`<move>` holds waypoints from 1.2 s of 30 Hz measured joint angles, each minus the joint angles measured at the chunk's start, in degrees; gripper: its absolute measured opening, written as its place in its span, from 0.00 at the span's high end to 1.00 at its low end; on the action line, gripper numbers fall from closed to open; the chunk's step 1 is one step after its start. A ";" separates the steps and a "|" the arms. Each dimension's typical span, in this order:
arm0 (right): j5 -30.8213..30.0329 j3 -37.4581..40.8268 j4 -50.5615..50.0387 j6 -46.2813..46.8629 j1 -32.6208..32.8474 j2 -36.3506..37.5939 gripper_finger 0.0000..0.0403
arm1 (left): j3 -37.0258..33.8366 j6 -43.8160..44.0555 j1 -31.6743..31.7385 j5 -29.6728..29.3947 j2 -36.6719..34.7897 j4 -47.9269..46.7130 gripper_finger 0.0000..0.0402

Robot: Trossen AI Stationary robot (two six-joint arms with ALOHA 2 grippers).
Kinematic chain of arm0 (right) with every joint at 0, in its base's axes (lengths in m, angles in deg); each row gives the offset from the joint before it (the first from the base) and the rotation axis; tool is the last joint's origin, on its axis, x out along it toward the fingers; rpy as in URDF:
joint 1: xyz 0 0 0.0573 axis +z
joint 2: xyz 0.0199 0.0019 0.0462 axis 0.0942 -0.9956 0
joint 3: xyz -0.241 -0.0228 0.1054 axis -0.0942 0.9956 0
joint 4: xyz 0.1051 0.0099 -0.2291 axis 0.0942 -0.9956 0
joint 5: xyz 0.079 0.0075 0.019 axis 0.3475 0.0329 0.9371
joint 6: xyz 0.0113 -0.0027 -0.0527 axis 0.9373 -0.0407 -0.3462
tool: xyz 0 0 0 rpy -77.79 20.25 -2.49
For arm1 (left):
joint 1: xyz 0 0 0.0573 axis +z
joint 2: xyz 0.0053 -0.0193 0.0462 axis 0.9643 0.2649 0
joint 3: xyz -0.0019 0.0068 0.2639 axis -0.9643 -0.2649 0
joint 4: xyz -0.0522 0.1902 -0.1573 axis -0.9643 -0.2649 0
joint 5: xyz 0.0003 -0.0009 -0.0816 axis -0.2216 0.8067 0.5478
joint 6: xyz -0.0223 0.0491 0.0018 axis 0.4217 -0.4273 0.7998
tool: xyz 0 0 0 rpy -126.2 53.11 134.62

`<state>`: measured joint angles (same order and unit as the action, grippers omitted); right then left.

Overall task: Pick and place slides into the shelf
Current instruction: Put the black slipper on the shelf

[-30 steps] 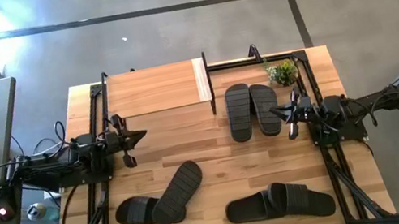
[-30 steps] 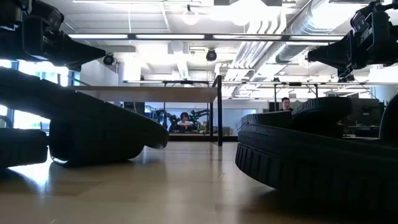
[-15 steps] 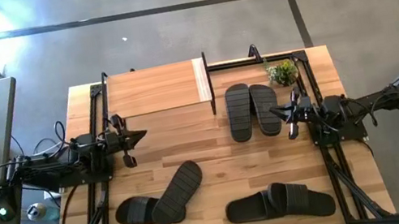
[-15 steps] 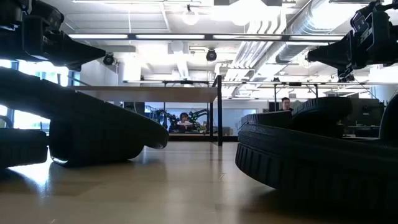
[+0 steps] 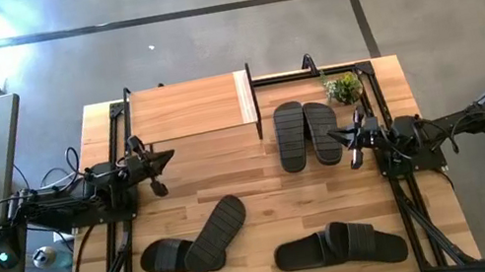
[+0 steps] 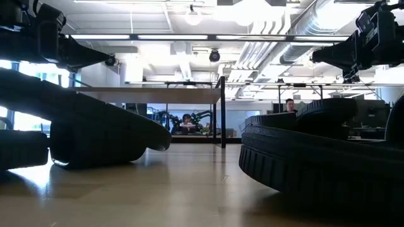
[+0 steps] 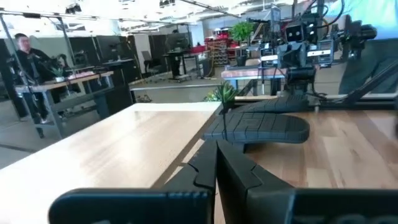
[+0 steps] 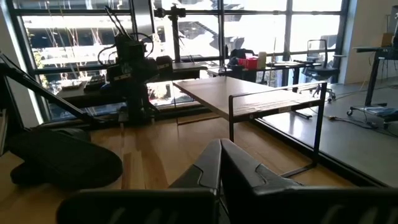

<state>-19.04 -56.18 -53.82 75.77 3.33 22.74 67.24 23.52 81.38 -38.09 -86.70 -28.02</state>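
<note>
Three pairs of black slides lie on the tabletop: one pair (image 5: 307, 133) side by side, ridged soles up, right of the shelf; one pair (image 5: 196, 242) at the near left, one slide leaning across the other; one pair (image 5: 340, 244) at the near right. The shelf (image 5: 188, 108), a light wood board on a thin black frame, stands at the far left. My left gripper (image 5: 169, 155) hovers shut at the table's left, pointing level to the right beside the shelf. My right gripper (image 5: 348, 140) hovers shut at the table's right, pointing left toward the far pair. Neither holds anything.
A small potted plant (image 5: 343, 88) stands at the far right corner behind the far pair. Black frame rails (image 5: 399, 198) run along the table's left and right sides. Bare wood (image 5: 239, 172) lies between my left gripper and the far pair. People sit at desks in the room beyond (image 6: 290, 105).
My left gripper has swung a little toward the far edge, toward the shelf, staying shut. The slides have not moved.
</note>
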 joint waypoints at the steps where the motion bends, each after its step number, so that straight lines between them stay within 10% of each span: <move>1: 0.52 0.00 1.13 1.14 0.00 0.02 1.00 | 0.00 4.93 0.01 2.18 0.00 0.81 1.00; 10: 2.64 0.00 13.71 20.83 0.00 0.08 1.00 | 0.00 49.20 0.00 10.54 -0.02 22.01 1.00; 23: -0.30 0.00 33.13 43.44 -0.04 0.06 1.00 | 0.00 60.50 0.00 15.49 0.00 27.95 1.00; 36: -0.17 -1.15 44.98 39.31 -0.02 -0.57 1.00 | 0.03 57.90 0.00 17.80 0.11 40.44 1.00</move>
<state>-19.21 -57.33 -8.84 115.08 3.30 22.17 67.27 81.42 81.38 -20.29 -86.59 12.42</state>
